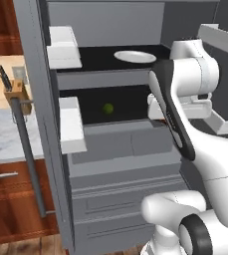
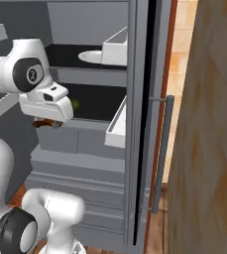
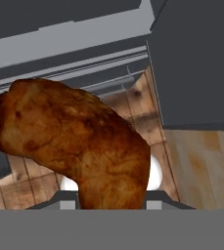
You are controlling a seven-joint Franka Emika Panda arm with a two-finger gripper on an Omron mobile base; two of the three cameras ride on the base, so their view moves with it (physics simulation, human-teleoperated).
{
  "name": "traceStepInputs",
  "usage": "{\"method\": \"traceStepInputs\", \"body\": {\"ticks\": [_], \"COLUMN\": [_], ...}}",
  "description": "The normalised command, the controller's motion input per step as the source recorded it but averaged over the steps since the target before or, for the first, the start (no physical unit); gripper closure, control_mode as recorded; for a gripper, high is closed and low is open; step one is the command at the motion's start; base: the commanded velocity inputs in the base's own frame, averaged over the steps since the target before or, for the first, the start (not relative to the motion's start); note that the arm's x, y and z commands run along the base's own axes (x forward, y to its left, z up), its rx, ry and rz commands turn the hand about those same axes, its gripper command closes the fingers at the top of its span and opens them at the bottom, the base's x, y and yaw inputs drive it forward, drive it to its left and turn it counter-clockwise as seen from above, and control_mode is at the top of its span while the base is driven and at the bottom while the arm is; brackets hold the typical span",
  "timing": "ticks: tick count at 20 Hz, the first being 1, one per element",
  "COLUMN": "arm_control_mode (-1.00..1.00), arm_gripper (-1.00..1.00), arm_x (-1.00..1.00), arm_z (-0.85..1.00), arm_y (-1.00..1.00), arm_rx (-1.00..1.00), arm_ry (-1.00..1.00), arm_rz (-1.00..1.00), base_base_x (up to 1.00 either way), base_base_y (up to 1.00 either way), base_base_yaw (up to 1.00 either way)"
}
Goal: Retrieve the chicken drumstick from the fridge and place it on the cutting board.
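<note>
Inside the open fridge (image 1: 110, 144), a white plate (image 1: 134, 56) is sitting on the upper shelf, a green fruit (image 1: 108, 107) below; outside, the tool (image 3: 111, 202) is gripping the chicken drumstick (image 3: 79, 146) above the floor.

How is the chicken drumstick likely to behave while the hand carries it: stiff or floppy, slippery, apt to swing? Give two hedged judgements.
The chicken drumstick probably stays stiff: it juts from the hand without sagging. Its glossy skin may be slippery, and since most of its bulk sits off to one side of the grip, it could pivot if moved fast.
</note>
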Motion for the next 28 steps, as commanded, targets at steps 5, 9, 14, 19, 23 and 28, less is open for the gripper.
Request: {"method": "traceStepInputs", "body": {"ticks": [5, 9, 14, 19, 23, 28], "arm_control_mode": [1.00, 1.00, 1.00, 1.00, 1.00, 1.00], "arm_gripper": [1.00, 1.00, 1.00, 1.00, 1.00, 1.00], "arm_x": [0.00, 0.00, 0.00, 0.00, 0.00, 0.00], "arm_z": [0.00, 0.00, 0.00, 0.00, 0.00, 0.00], "arm_y": [0.00, 0.00, 0.00, 0.00, 0.00, 0.00], "arm_rx": [0.00, 0.00, 0.00, 0.00, 0.00, 0.00], "arm_ry": [0.00, 0.00, 0.00, 0.00, 0.00, 0.00], "arm_rz": [0.00, 0.00, 0.00, 0.00, 0.00, 0.00], "base_base_x": [-0.57, -0.29, -0.18, -0.39, -0.59, -0.46], "base_base_y": [0.36, 0.80, 0.97, 0.93, 0.83, 0.86], "base_base_yaw": [-0.04, -0.11, -0.13, -0.16, -0.19, -0.16]}}
